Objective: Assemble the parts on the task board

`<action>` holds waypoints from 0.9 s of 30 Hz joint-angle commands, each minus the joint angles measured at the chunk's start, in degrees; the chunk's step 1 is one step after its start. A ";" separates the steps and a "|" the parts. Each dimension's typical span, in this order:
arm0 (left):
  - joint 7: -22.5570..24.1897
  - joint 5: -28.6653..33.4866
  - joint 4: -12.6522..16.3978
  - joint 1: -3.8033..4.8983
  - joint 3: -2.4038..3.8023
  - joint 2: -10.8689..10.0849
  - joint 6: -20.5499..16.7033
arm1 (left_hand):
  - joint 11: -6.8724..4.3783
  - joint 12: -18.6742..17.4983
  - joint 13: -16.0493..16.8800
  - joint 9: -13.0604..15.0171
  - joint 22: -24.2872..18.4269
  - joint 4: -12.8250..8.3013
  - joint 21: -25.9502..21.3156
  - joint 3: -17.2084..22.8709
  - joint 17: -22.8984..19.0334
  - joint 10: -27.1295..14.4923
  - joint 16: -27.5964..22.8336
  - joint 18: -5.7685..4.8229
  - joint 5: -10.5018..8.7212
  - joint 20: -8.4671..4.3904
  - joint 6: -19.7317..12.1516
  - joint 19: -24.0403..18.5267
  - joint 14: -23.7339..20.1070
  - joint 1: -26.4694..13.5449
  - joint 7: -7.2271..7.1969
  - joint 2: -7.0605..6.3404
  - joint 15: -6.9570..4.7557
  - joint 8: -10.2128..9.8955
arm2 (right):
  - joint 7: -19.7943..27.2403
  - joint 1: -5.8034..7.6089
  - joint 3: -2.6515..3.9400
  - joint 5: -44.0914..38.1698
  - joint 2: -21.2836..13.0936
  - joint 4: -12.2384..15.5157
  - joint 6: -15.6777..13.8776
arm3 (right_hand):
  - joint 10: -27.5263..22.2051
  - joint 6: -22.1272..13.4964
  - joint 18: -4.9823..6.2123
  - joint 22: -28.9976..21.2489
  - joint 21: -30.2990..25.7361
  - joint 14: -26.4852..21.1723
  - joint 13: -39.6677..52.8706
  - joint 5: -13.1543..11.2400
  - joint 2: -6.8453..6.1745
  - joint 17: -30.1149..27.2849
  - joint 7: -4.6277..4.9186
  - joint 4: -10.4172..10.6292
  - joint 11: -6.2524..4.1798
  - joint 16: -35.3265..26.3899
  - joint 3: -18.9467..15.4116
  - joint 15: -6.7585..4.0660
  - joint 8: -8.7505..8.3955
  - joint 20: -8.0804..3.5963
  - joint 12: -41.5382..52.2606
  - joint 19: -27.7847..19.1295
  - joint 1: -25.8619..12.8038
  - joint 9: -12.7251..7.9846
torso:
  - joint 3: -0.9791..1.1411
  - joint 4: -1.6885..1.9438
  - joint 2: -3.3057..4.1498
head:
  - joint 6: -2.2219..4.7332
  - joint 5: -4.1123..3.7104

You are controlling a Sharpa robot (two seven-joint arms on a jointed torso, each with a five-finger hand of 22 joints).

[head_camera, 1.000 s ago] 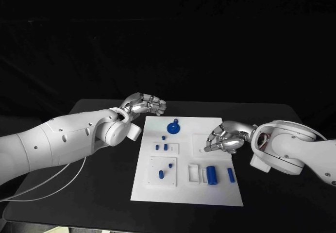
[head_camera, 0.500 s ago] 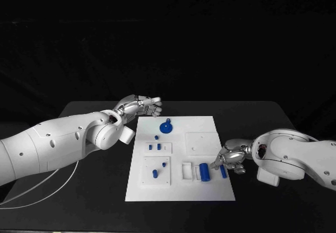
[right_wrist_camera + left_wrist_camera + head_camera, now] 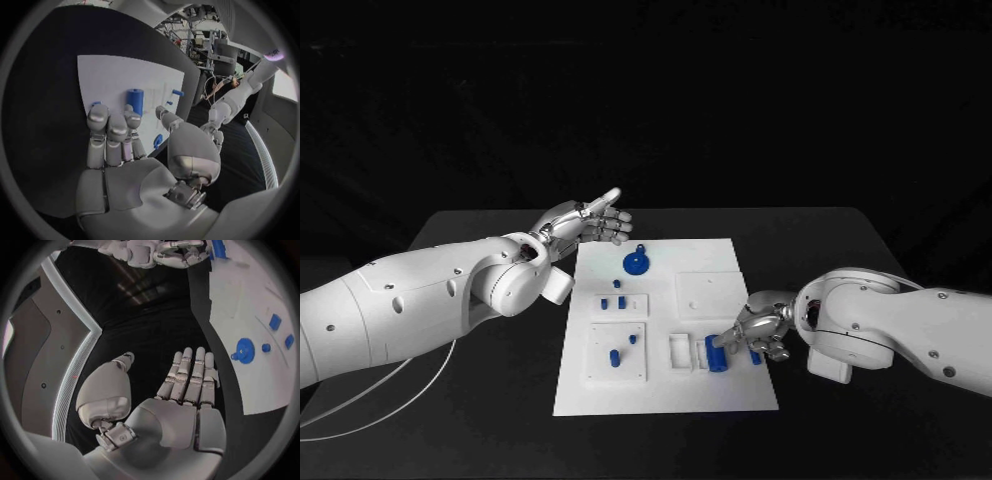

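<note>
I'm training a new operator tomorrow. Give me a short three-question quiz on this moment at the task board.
1. True or false: the left robot hand holds a blue part.
2. Which robot hand is at the blue cylinder?
A. left
B. right
C. neither
3. Fill in: the round blue part with a loop lies near the board's ____ edge, seen from the robot.

Key:
1. False; its fingers are spread and it hovers beside the white board.
2. B; the right robot hand is over the cylinder.
3. Far.

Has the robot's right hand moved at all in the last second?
Yes. The right hand has come down the task board from its middle right part to the near right corner, where it reaches over the large blue cylinder.
</note>
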 commanded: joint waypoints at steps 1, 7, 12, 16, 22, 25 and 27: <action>0.78 0.36 0.51 -0.01 0.03 0.00 0.82 | 0.28 0.29 0.10 0.14 0.35 1.17 -0.33 -2.02 0.15 0.51 0.18 -0.25 0.01 0.14 -0.01 -0.05 -0.37 1.87 0.42 0.21 -0.15 0.37 | -1.00 -0.03 -0.17 -2.83 0.71 -0.49 -1.36 | -1.04 -0.46 3.98 1.13 0.39 -0.07 0.18 -0.77 -0.36 0.21 0.28 0.85 0.87 0.24 0.29 -0.01 -0.58 -0.59 0.24 0.08 -0.75 -0.25 | -0.02 0.05 0.09 | -0.13 -0.22; 1.88 0.92 0.86 -0.01 0.03 0.04 -0.05 | 0.94 0.65 0.24 0.29 0.90 1.13 -0.34 -4.76 0.51 2.12 0.66 0.27 -0.01 -0.04 0.76 1.45 0.66 5.96 1.62 0.26 -0.31 0.95 | -1.11 -0.05 -1.67 -3.62 2.54 -1.99 -1.32 | -1.10 -0.75 3.98 1.10 0.59 -0.05 0.36 -0.94 -1.12 0.47 0.44 1.83 1.02 0.17 0.65 0.14 -1.11 -0.79 0.20 -0.02 -1.23 -0.51 | -0.08 -0.08 0.06 | -0.38 -0.26; 2.11 1.73 1.08 -0.01 0.03 -0.13 -0.22 | 1.29 0.78 0.26 0.17 1.04 1.17 -0.34 -7.15 0.85 3.49 1.41 0.98 0.03 -0.25 1.33 3.57 2.16 9.77 2.60 0.80 -0.55 1.21 | -1.17 -1.00 -2.08 -3.91 3.55 -3.01 -1.01 | -1.16 -0.86 3.98 1.08 0.64 -0.04 0.42 -0.96 -1.32 0.56 0.50 2.10 1.08 0.13 0.78 0.19 -1.30 -0.85 0.17 -0.08 -1.29 -0.60 | 0.01 0.05 0.10 | -0.59 -0.15; 2.12 1.81 1.16 -0.01 0.03 -0.24 -0.08 | 1.08 0.60 0.17 -0.20 0.97 1.15 -0.88 -9.74 0.86 4.19 1.74 1.14 0.05 -0.50 1.57 4.65 2.85 11.80 2.55 2.34 -0.82 1.17 | -1.18 -1.23 -2.09 -4.06 4.19 -3.61 -0.92 | -1.19 -0.89 3.98 1.07 0.65 -0.05 0.44 -0.95 -1.35 0.58 0.52 2.16 1.10 0.11 0.82 0.21 -1.35 -0.87 0.15 -0.11 -1.27 -0.62 | 0.07 -0.02 0.08 | -0.82 0.10; 2.04 1.83 1.26 -0.01 0.03 -0.29 0.11 | 0.96 0.42 0.11 -0.70 1.01 1.22 -1.61 -12.66 0.65 4.66 1.80 1.11 0.15 -0.67 1.93 5.43 3.20 13.93 2.46 3.89 -0.97 1.12 | -1.20 -1.52 -2.12 -4.26 5.49 -4.34 -1.18 | -1.24 -0.78 3.98 1.07 0.70 -0.04 0.49 -0.91 -1.28 0.64 0.53 2.16 1.11 0.06 1.01 0.23 -1.37 -0.91 0.13 -0.14 -1.02 -0.63 | 0.04 -0.12 0.07 | -1.03 0.32; 2.00 1.84 1.28 -0.01 0.03 -0.28 0.17 | 0.93 0.39 0.10 -0.84 1.05 1.22 -1.81 -13.36 0.57 4.77 1.80 1.10 0.17 -0.71 2.02 5.60 3.29 14.67 2.44 4.23 -1.00 1.11 | -1.22 -1.67 -2.17 -4.19 6.01 -4.48 -0.92 | -1.25 -0.61 3.98 1.07 0.79 -0.02 0.56 -0.86 -1.19 0.72 0.51 1.91 1.10 0.01 1.24 0.22 -1.38 -0.95 0.12 -0.17 -0.51 -0.62 | 0.04 -0.10 0.07 | -1.16 0.41; 1.97 1.84 1.28 0.00 0.03 -0.26 0.20 | 0.91 0.39 0.10 -0.90 1.07 1.24 -1.89 -13.64 0.55 4.82 1.81 1.09 0.17 -0.72 2.07 5.67 3.34 14.89 2.44 4.36 -1.02 1.11 | -1.24 -1.83 -2.20 -4.15 6.31 -4.64 -0.70 | -1.24 -0.52 3.98 1.07 0.85 0.01 0.60 -0.83 -1.09 0.77 0.51 1.75 1.10 -0.02 1.35 0.22 -1.39 -0.95 0.12 -0.17 -0.25 -0.62 | 0.04 -0.09 0.08 | -1.22 0.41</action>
